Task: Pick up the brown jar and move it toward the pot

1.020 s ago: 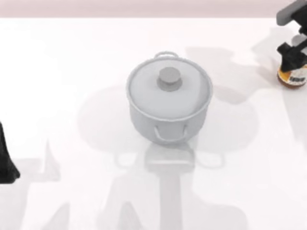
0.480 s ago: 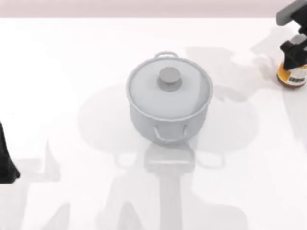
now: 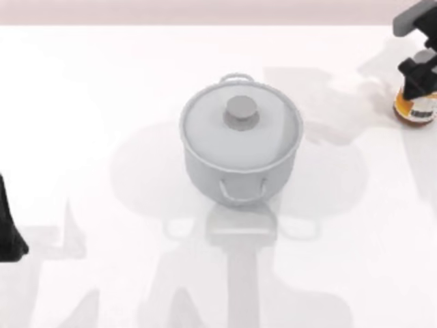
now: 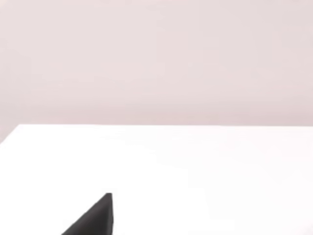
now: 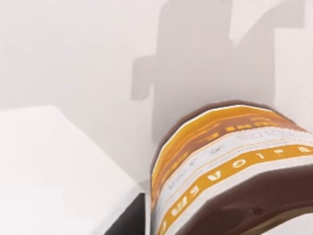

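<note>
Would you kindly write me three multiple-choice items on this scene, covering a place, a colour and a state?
1. Where is the brown jar?
A. top view's far right
B. left edge
C. inside the pot

2. What colour is the pot?
A. red
B. light grey
C. black

3. How is the pot?
A. tipped over
B. lid off
C. upright, lid on

Answers: 1 A, it sits under the right gripper by the right edge; 2 B, body and lid are grey; 3 C, the knobbed lid covers it.

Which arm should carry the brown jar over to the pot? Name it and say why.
The right arm. Its gripper is already down over the brown jar at the table's right edge, right of the pot. The left arm sits parked at the left edge, far from the jar.
</note>
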